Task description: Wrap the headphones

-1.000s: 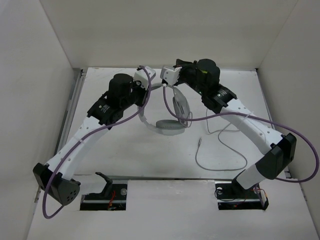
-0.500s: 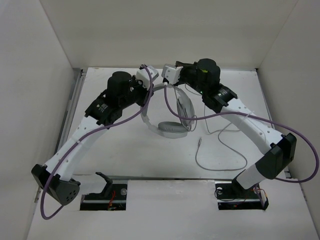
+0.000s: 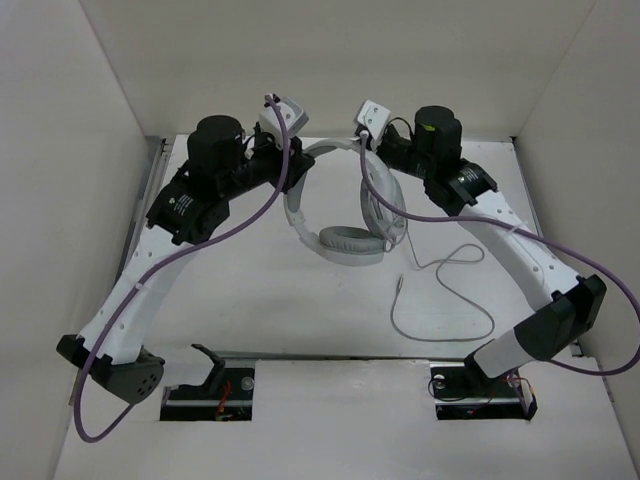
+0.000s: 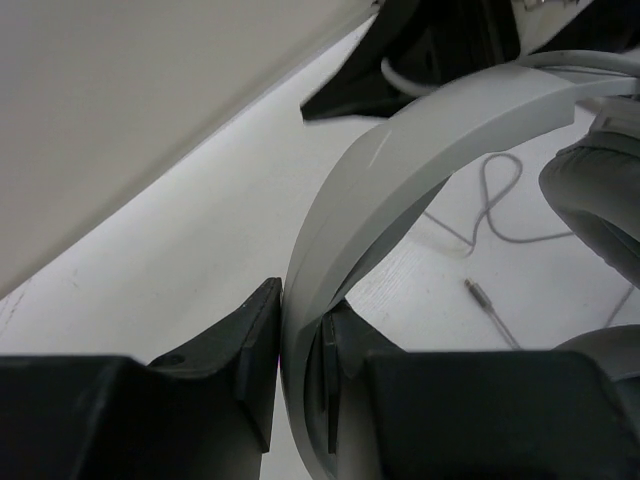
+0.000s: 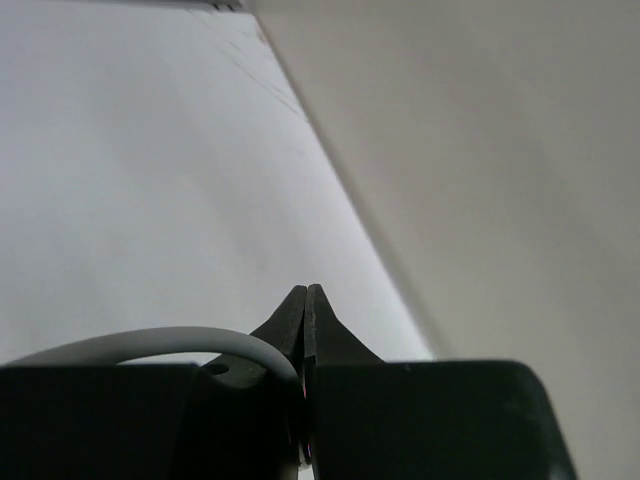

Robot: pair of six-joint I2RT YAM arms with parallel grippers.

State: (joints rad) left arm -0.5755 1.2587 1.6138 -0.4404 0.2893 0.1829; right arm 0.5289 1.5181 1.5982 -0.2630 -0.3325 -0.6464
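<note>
Your left gripper (image 4: 302, 312) clamps the headphones (image 4: 400, 150) by the headband, which sits between its fingers. Your right gripper (image 5: 306, 300) is pressed shut, just beside the band.

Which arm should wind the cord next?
Right. The left tool is clamped on the headband, steadying it. The right tool sits beside it and holds nothing.

Robot lab cell: white walls (image 3: 350, 60) box white table (image 3: 260, 300); left arm (image 3: 150, 285), right arm (image 3: 520, 260) bolted at edge.
</note>
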